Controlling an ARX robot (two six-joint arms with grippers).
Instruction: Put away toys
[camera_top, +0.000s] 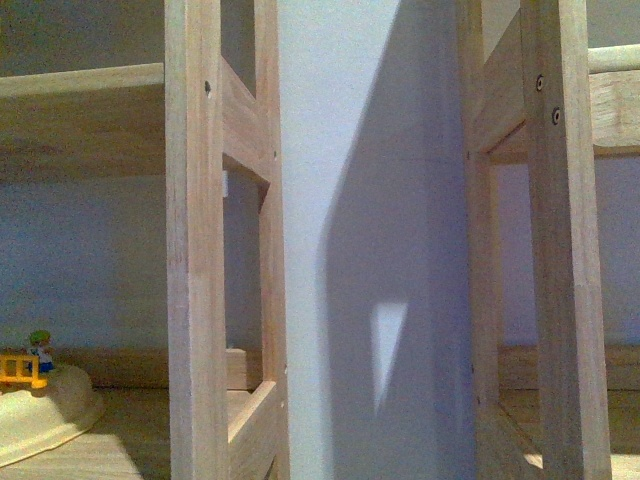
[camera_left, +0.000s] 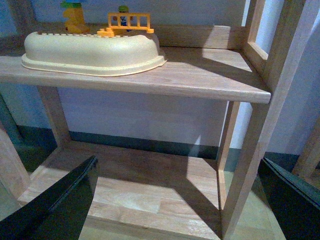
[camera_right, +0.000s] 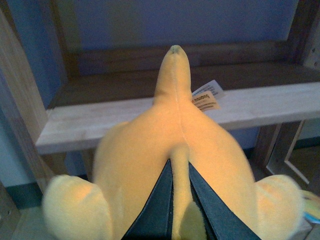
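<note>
In the right wrist view my right gripper (camera_right: 179, 165) is shut on a fold of the yellow-orange plush animal (camera_right: 145, 155). The plush hangs in front of a light wooden shelf board (camera_right: 260, 107), and its white tag (camera_right: 206, 96) shows near the board's edge. My left gripper (camera_left: 175, 200) is open and empty; its two dark fingers (camera_left: 60, 200) frame the lower board (camera_left: 135, 185) of a wooden shelf unit. Neither gripper nor the plush shows in the front view.
A cream plastic base (camera_left: 90, 50) with a small yellow fence (camera_left: 131, 21) and figures sits on the upper shelf board (camera_left: 210, 75); it also shows in the front view (camera_top: 40, 415). Wooden shelf posts (camera_top: 195, 240) (camera_top: 560, 240) stand close ahead, with a white wall (camera_top: 350, 200) between them.
</note>
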